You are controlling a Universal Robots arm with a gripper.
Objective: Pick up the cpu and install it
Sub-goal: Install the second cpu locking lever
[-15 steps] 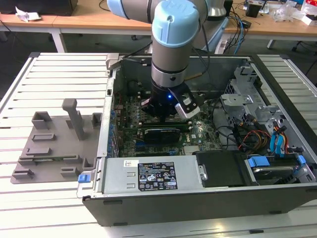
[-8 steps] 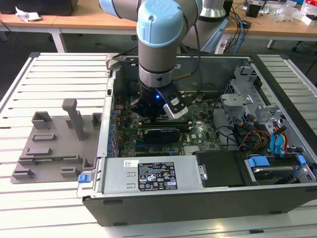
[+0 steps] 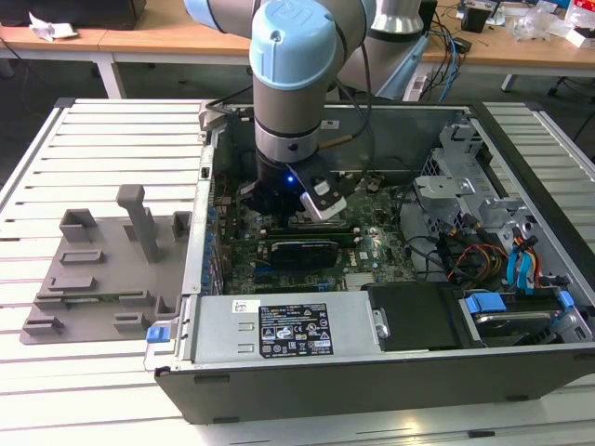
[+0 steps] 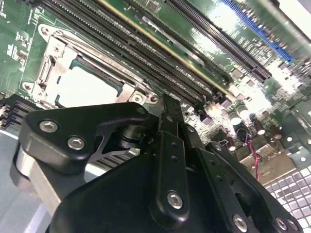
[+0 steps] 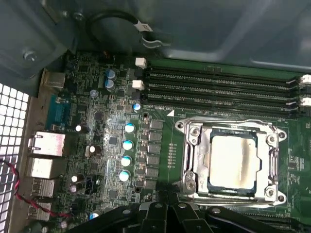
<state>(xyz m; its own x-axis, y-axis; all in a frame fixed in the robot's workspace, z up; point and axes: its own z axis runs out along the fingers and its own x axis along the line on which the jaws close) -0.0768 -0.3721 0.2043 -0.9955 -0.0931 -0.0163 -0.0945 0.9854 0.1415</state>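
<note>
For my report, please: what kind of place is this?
Probably a robotics lab or test workshop: a robot arm reaches into an opened computer case on a slatted metal table, a grey fixture tray lies beside, and wooden desks with cables stand behind.

The cpu (image 5: pixel 232 162) has a dull silvery metal top; the socket frame (image 5: pixel 194 160) around it is shiny metal; the gripper (image 4: pixel 167 160) is matt black.

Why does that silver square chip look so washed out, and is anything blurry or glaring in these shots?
In the first wrist view the shiny silver square cpu reflects light, with a brighter patch on one side. In the second wrist view it is almost blown out white, glare also streaks the green motherboard, and the close black gripper body looks soft. In the exterior view, light is even; the grey robot arm shades the board beneath.
</note>
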